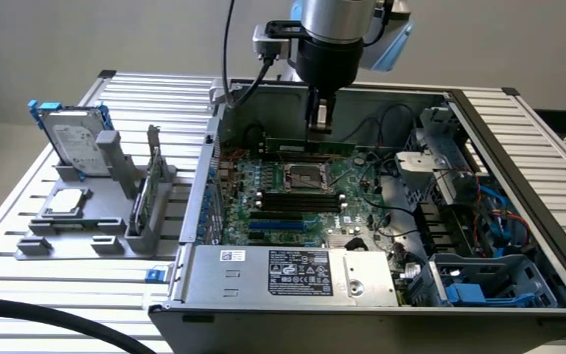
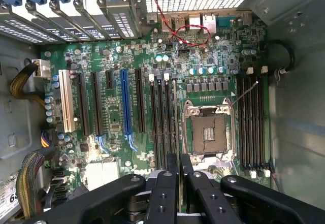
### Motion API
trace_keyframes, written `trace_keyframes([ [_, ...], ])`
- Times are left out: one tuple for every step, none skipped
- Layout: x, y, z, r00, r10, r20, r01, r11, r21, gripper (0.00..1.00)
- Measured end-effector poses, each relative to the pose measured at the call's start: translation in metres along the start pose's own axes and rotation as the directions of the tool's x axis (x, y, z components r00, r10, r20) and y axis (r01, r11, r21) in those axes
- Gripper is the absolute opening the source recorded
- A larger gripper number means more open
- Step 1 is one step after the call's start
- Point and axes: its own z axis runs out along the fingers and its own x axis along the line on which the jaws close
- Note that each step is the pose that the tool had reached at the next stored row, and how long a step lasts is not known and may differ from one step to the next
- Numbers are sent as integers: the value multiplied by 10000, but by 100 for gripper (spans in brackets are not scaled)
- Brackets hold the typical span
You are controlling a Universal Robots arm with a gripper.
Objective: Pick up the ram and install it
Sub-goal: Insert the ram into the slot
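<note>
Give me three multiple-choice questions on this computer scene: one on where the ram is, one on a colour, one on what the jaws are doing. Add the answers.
1. Where is the ram?
A. Lying on the slatted table
B. Over the motherboard inside the open case
C. Standing in the grey holder

2. What colour is the bracket on the hard drive?
A. Red
B. Blue
C. Yellow

3. How do the jaws stand?
A. Wide open and empty
B. Shut on the ram
C. Shut on the hard drive

Answers:
1 B: the ram hangs under the gripper above the motherboard.
2 B: blue shows along the hard drive's edges.
3 B: the jaws pinch the ram's upper edge.
</note>
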Motion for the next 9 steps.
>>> trace_keyframes([
  [0, 0, 0, 10000, 0, 0, 0, 10000, 0, 14],
  [0, 0, 0, 10000, 0, 1, 0, 10000, 1, 14],
  [0, 0, 0, 10000, 0, 1, 0, 10000, 0, 14],
  [0, 0, 0, 10000, 0, 1, 0, 10000, 0, 14],
  [0, 0, 0, 10000, 0, 0, 0, 10000, 0, 14],
  [0, 0, 0, 10000, 0, 0, 0, 10000, 1, 14],
  [0, 0, 0, 10000, 0, 0, 0, 10000, 0, 14],
  [0, 0, 0, 10000, 0, 0, 0, 10000, 0, 14],
  [0, 0, 0, 10000, 0, 1, 0, 10000, 0, 14],
])
